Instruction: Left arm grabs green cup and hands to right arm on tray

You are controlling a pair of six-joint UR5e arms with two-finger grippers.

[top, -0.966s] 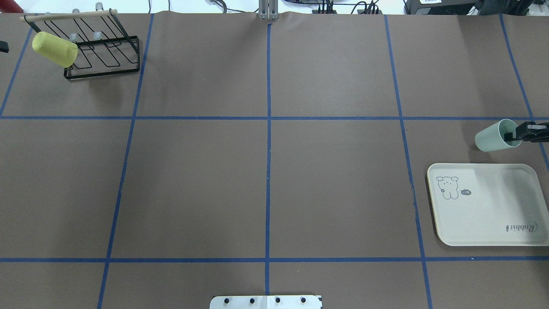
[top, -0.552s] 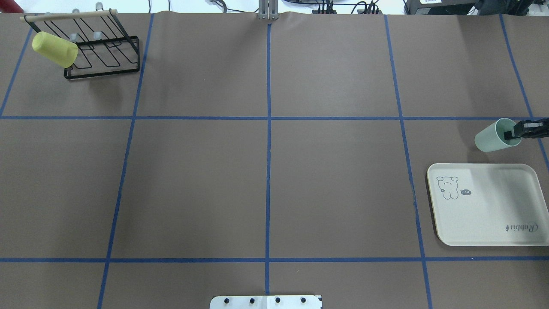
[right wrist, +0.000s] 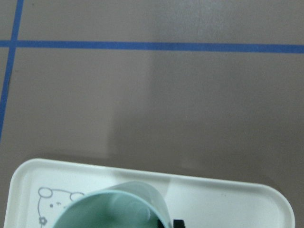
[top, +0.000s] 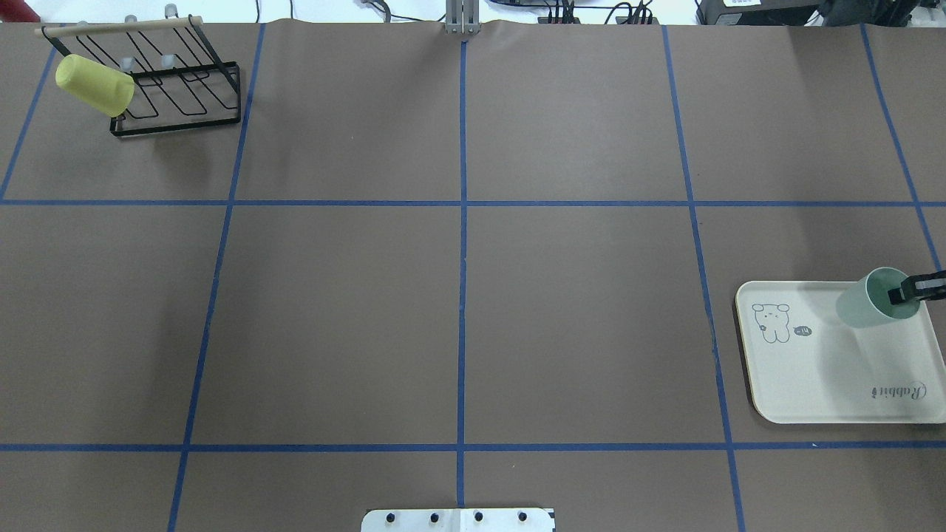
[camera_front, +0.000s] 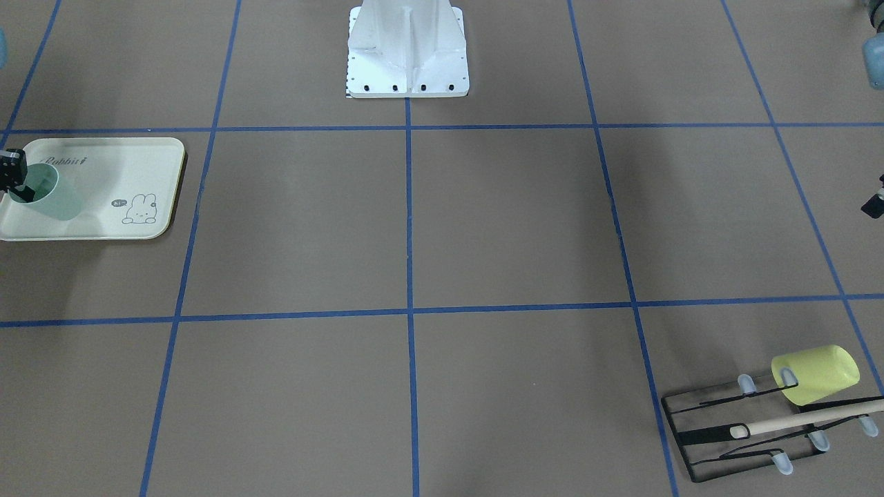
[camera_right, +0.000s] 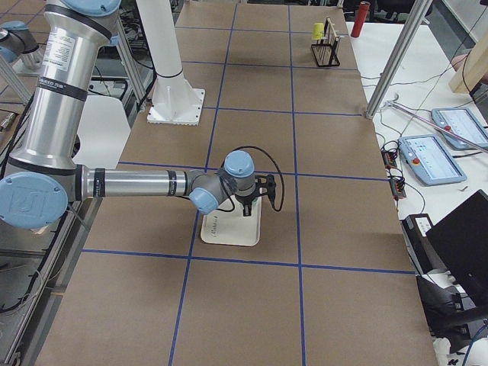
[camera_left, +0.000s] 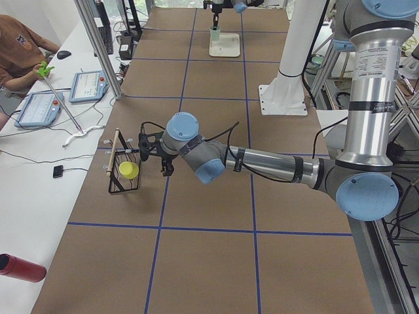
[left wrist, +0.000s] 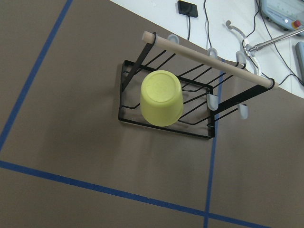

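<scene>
The pale mint-green cup (top: 865, 304) hangs tilted over the far part of the cream "Rabbit" tray (top: 835, 369); its shadow falls on the tray. My right gripper (top: 903, 293) is shut on the cup's rim, one finger inside the cup. The front-facing view shows the cup (camera_front: 48, 197) over the tray (camera_front: 103, 159), held by the right gripper (camera_front: 12, 181). The right wrist view shows the cup's rim (right wrist: 109, 209) above the tray (right wrist: 228, 199). My left gripper (camera_left: 165, 169) hovers beside the black wire rack (camera_left: 124, 167); it is open.
A pale yellow cup (top: 94, 85) sits upside down on the black wire rack (top: 177, 96) at the far left; the left wrist view looks down on it (left wrist: 161, 97). The robot base (camera_front: 407, 55) stands at the table's near middle. An operator sits beyond the table's far side.
My right gripper has carried the green cup from beyond the tray's far edge to over the tray, towards the robot. The yellow cup and rack have not moved.
</scene>
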